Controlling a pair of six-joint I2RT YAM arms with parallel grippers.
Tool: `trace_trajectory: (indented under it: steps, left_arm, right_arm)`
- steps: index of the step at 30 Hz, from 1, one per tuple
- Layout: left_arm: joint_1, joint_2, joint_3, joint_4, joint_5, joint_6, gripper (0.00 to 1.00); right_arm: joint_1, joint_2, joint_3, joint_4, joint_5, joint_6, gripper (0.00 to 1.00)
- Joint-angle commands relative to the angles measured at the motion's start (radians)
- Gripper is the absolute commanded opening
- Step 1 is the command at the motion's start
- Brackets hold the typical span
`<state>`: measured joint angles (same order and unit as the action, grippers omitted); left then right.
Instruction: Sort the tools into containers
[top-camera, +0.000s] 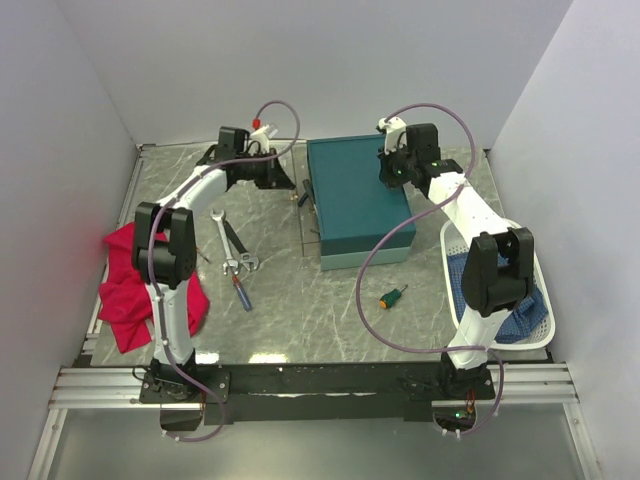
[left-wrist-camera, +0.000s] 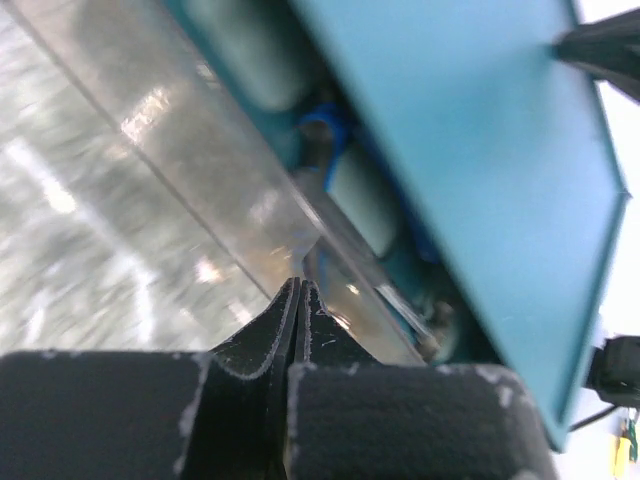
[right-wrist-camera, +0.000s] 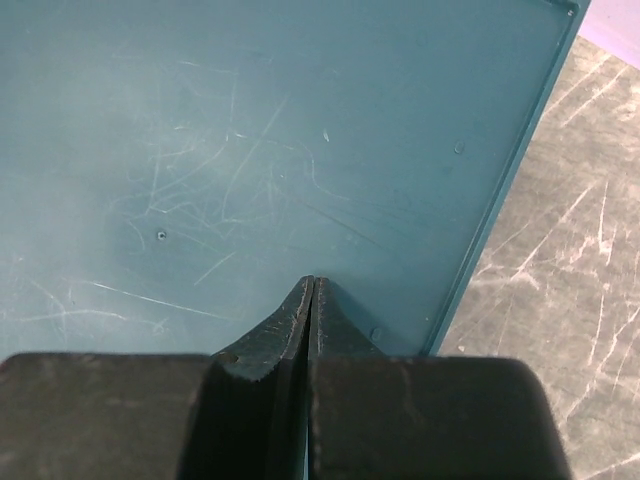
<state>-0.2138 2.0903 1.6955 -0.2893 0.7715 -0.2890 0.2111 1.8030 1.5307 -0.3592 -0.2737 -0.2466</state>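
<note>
The teal box (top-camera: 360, 200) stands at the table's middle back, its side drawer pulled open in the left wrist view. Blue pliers handles (left-wrist-camera: 325, 125) show inside, under the lid. My left gripper (top-camera: 293, 183) (left-wrist-camera: 300, 288) is shut and empty at the box's left edge. My right gripper (top-camera: 386, 178) (right-wrist-camera: 312, 284) is shut and empty, tips against the lid (right-wrist-camera: 250, 150). Two silver wrenches (top-camera: 230, 243), a red-and-blue screwdriver (top-camera: 241, 291) and a stubby orange-and-green screwdriver (top-camera: 393, 296) lie on the table. The white basket (top-camera: 455, 300) with blue fabric (top-camera: 520, 320) sits at the right. The hammer is out of view.
A red cloth (top-camera: 125, 285) lies at the left under my left arm. A clear open drawer sticks out from the box's left side. White walls close the table at the back and both sides.
</note>
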Motion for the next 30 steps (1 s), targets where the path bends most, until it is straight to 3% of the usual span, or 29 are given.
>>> trace_trajectory:
  steps: [1,15,18,19,25,27,28,29,30]
  left_arm:
    - [-0.067,0.013,0.049,0.09,0.101,-0.062,0.01]
    - [-0.145,0.117,0.128,0.164,0.106,-0.146,0.01]
    - [-0.136,0.081,0.116,0.101,0.057,-0.136,0.18]
    - [-0.121,0.062,0.092,0.082,0.051,-0.133,0.33]
    - [0.007,-0.17,-0.11,0.081,-0.001,-0.17,0.5]
    - [0.031,-0.194,-0.16,0.122,0.072,-0.177,0.52]
    - [0.033,-0.191,-0.199,0.136,0.103,-0.176,0.52]
    - [0.036,-0.185,-0.232,0.178,0.156,-0.217,0.53]
    - [0.037,-0.167,-0.275,0.344,0.263,-0.267,0.53]
  right_arm:
    - [0.03,0.042,-0.041,-0.026,-0.033,0.021,0.0]
    - [0.048,0.047,-0.047,-0.032,-0.012,0.012,0.0]
    - [0.054,0.042,-0.052,-0.035,-0.007,0.009,0.0]
    - [0.054,0.041,-0.052,-0.035,-0.002,0.009,0.0]
    - [0.056,0.05,-0.044,-0.038,0.005,0.003,0.0]
    - [0.056,0.053,-0.043,-0.038,0.007,0.0,0.0]
    - [0.056,0.053,-0.044,-0.038,0.007,0.0,0.07]
    - [0.056,0.055,-0.044,-0.04,0.005,-0.002,0.46]
    - [0.056,0.056,-0.043,-0.044,0.005,-0.005,0.58]
